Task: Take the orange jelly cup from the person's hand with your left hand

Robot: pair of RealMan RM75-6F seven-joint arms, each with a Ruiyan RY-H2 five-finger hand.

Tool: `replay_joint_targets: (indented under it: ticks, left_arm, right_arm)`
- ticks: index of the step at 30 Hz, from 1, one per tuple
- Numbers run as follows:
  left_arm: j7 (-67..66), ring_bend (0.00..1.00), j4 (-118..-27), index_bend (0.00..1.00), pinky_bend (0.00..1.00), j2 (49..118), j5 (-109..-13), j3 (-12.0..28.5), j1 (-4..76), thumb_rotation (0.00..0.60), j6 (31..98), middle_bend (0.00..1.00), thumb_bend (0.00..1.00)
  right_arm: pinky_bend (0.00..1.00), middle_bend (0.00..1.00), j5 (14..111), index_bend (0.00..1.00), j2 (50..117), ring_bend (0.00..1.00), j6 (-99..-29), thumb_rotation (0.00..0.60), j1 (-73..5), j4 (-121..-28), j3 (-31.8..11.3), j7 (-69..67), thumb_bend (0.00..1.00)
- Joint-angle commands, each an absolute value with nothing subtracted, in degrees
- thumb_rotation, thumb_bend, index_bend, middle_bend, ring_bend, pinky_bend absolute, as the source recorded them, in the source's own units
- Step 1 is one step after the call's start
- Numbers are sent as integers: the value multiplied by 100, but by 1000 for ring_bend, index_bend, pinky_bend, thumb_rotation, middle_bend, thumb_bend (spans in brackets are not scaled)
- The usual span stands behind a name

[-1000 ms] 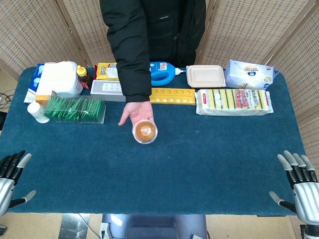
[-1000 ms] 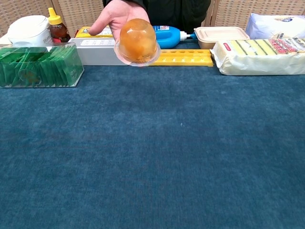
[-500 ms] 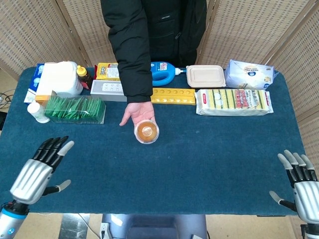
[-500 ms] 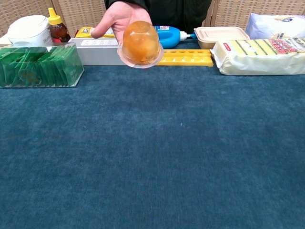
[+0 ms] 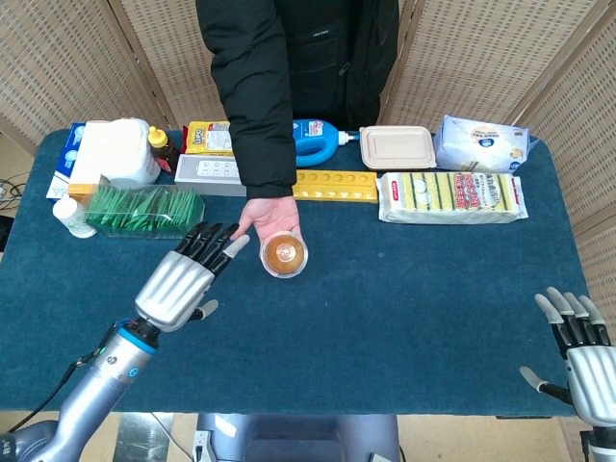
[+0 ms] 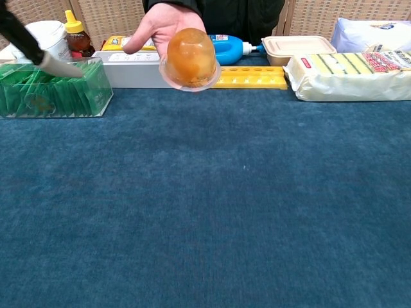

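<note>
Your left hand hangs over the desk with its fingers spread wide and pointing up-desk, holding nothing. The fingertips sit just beside the person's hand, on its left as the head view shows it, apart from the jelly cup. In the chest view only one dark finger with a pale tip enters from the top left corner, crossing in front of the green packets.

The orange jelly cup rests upside down on the person's open palm, wide clear rim toward the palm and rounded bottom facing you. The palm is held above the desk, just in front of the yellow tray. In the chest view the cup covers most of the palm.

Your right hand is at the near right corner of the desk, fingers apart and upright, nothing in them, well apart from the cup.

Along the far edge of the desk:
- clear box of green packets
- white jar
- honey bottle
- white strip
- blue bottle
- beige lidded box
- pack of sponges
- pack of tissues
</note>
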State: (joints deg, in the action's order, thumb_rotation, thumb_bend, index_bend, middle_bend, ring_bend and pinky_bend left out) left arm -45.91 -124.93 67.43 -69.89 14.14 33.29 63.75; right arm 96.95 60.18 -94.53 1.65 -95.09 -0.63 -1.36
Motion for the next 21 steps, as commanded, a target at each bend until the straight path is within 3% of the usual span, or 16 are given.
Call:
replay_joint_targets:
  ticks: [1,8,11,21]
  left_arm:
    - [-5596,0,-12425,0,51,7543,-6019,1662,4077,600,6461,0,141]
    - [-6440,0,-12213,0,51,8438,-5081,1841,4786,600,6985,0,169]
    - [-6555,0,-12021,0,106,8710,-4904,1923,5034,600,7157,0,223]
    - [-6469,4,-11564,0,170,9066,-4428,1972,5439,600,7461,0,237]
  right_arm:
    - [0,0,9679,0,6025,0,-9405,600,138,-9493,-64,-143,29]
    - [0,0,9655,0,6026,0,-9326,600,95,-9478,-56,-179,30]
    - [0,0,9629,0,6022,0,-9324,600,82,-9459,-71,-273,30]
    - [0,0,9564,0,5991,0,-9300,600,58,-9403,-83,-451,31]
